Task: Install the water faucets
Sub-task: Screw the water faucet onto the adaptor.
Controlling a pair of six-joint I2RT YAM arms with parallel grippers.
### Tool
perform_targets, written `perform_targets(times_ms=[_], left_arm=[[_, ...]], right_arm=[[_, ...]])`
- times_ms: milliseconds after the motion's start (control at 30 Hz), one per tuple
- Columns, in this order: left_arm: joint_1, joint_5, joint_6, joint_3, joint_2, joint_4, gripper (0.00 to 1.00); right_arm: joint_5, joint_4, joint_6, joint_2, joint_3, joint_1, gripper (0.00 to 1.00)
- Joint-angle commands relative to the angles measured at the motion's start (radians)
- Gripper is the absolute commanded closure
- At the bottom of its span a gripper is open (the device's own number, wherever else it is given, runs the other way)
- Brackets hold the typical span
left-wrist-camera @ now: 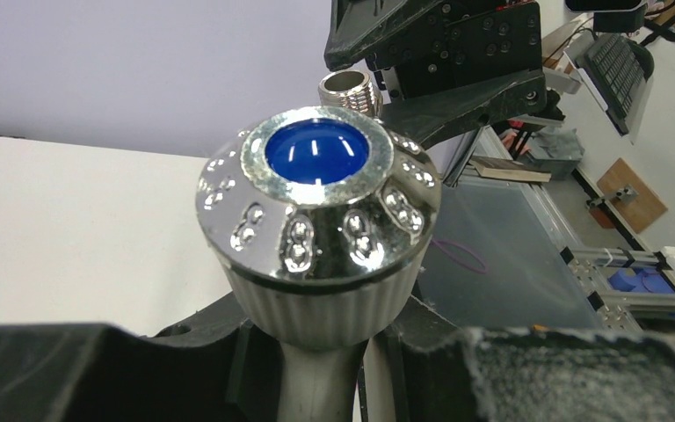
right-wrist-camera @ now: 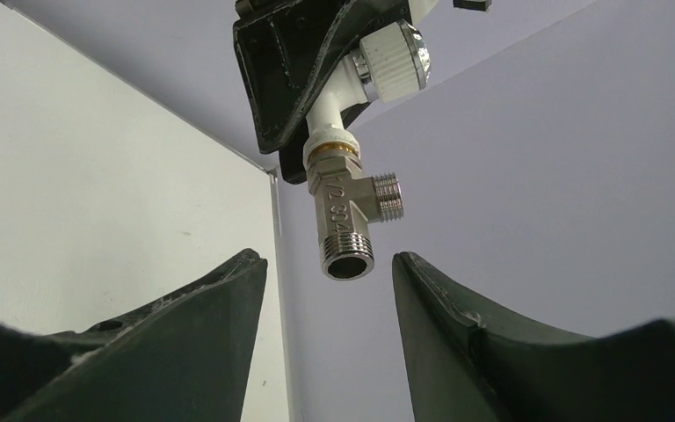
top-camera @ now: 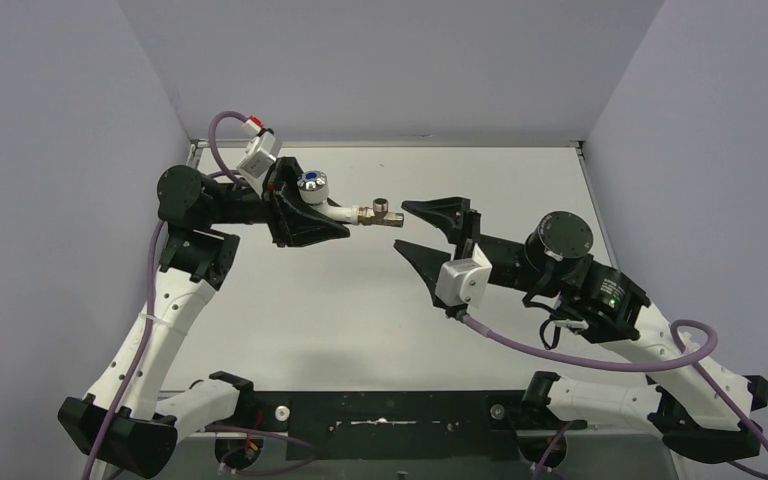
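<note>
Top external shows the left gripper [top-camera: 326,219] clenched on the white faucet [top-camera: 338,210] above the table [top-camera: 360,330] just left of centre, its metal fitting [top-camera: 380,212] pointing right. The right gripper [top-camera: 401,226] gapes released, fingertips just right of the fitting

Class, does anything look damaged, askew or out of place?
Nothing stands out. The left gripper holds the white tap with blue-dotted chrome knob; the grey threaded metal fitting sits straight on its end, facing the open right gripper.
</note>
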Motion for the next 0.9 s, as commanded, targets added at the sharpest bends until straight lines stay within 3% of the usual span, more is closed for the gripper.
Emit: perform_targets(times_ms=[0, 233, 567, 867], left_arm=[[0.006, 0.0, -0.015, 0.045, -0.008, 0.062, 1.0], [0.005, 0.022, -0.021, 0.044, -0.011, 0.061, 1.0], [0.006, 0.028, -0.023, 0.042, -0.012, 0.062, 1.0], [0.006, 0.031, -0.002, 0.04, -0.007, 0.059, 1.0]], right_arm=[[0.001, 0.044, -0.04, 0.015, 0.054, 0.003, 0.45], [-0.014, 0.013, -0.051, 0.046, 0.077, 0.003, 0.53], [-0.015, 0.03, -0.02, 0.041, 0.06, 0.003, 0.75], [-0.001, 0.111, 0.193, 0.016, 0.006, 0.003, 0.92]])
